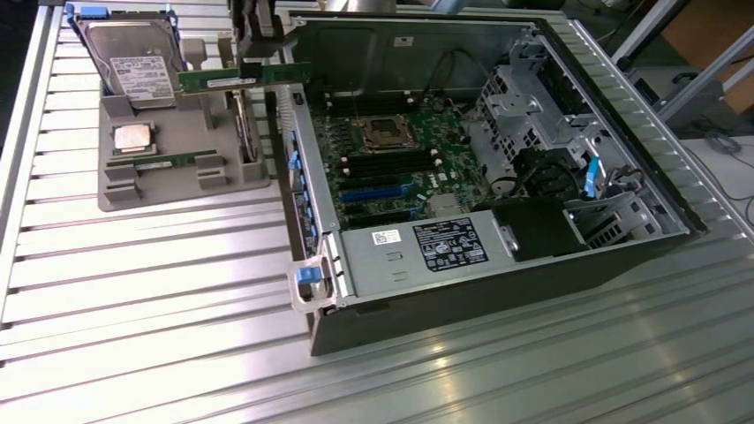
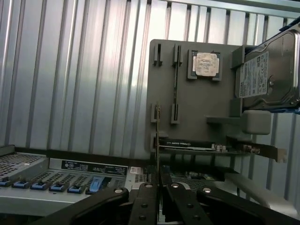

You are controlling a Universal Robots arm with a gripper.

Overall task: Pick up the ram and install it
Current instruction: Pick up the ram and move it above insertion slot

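Note:
My gripper (image 1: 251,69) is shut on the ram (image 1: 224,81), a long green stick with a white label. It hangs level in the air between the grey parts holder (image 1: 130,190) and the open computer case (image 1: 613,256), above the holder's edge. In the wrist view the ram (image 2: 157,136) shows edge-on, rising from between the dark fingers (image 2: 143,201). A second, similar green stick (image 1: 165,162) lies in a slot of the holder (image 2: 197,103), also seen in the wrist view (image 2: 176,84). Inside the case, the motherboard (image 1: 389,168) lies exposed with dark memory slots (image 1: 383,162).
The holder also carries a silver hard drive (image 1: 136,62), a square processor chip (image 1: 131,138) and an upright card (image 2: 201,146). In the case are a grey power supply (image 1: 412,252), drive cages (image 1: 531,106) and cables. Everything rests on a ribbed aluminium table (image 1: 154,291).

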